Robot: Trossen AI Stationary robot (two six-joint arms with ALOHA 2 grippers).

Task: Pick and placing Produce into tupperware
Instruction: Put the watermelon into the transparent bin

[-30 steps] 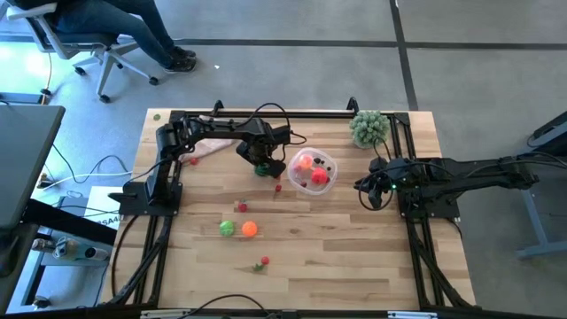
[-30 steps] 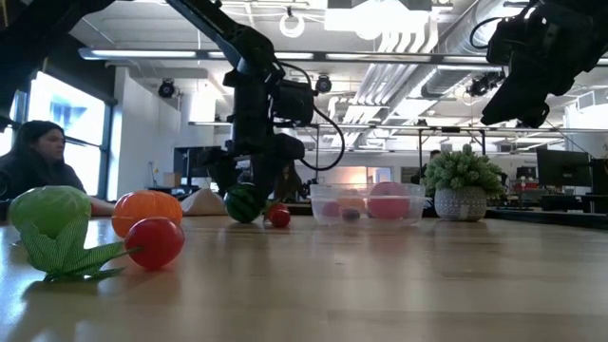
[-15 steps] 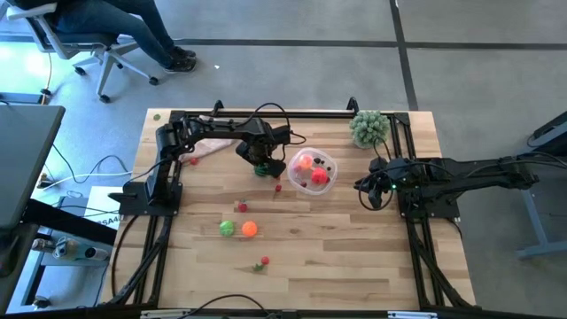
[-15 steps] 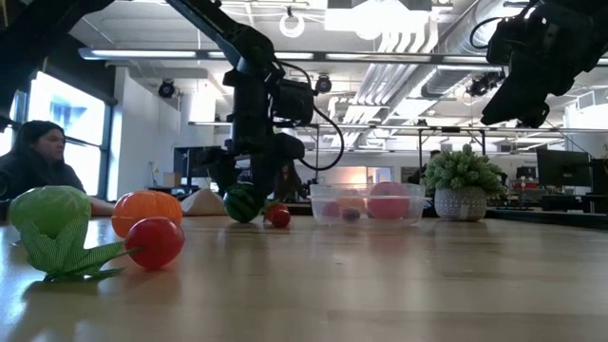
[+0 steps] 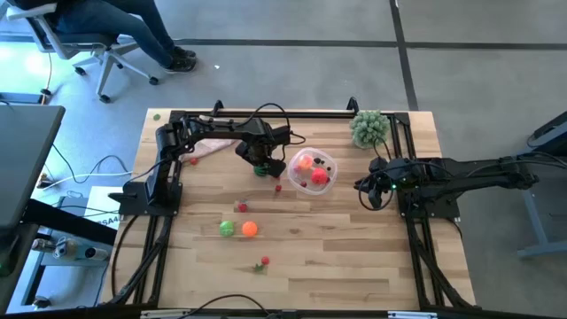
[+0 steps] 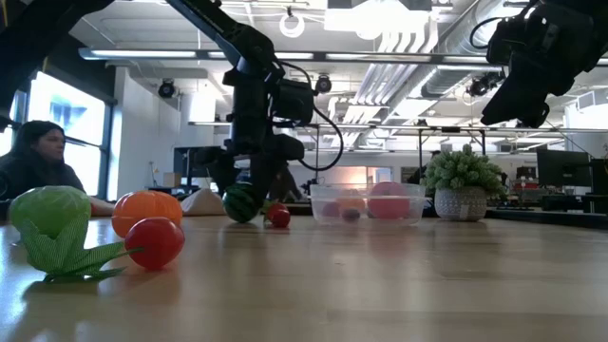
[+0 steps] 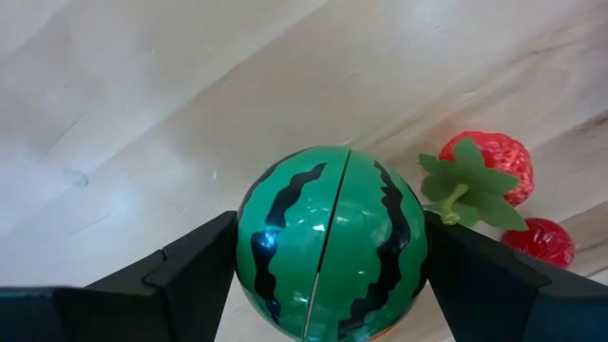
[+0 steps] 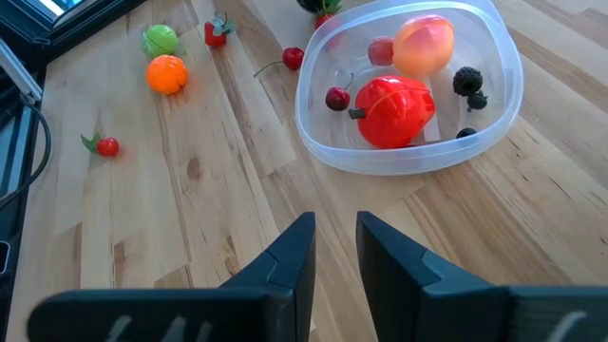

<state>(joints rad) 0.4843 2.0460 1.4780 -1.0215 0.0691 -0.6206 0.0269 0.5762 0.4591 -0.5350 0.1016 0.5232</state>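
**Melon in the left claw**

The melon (image 7: pixel 330 242) sat on the table just beside the tub (image 5: pixel 312 171), gripped between the left gripper's (image 7: pixel 323 275) fingers. The right gripper (image 8: pixel 332 252) hovered near the tub, fingers narrowly apart, holding nothing.

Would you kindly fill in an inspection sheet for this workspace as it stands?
Surface: wooden table, no spills seen.
Job's things: tupperware holds red, peach and dark pieces; striped green ball on the table between the left gripper's jaws; strawberry beside it; orange ball and green ball loose.
Clutter: potted plant.
Grippers: left gripper around the ball; right gripper empty, jaws slightly apart.
Cables: black loop over left arm.
Surroundings: seated person.
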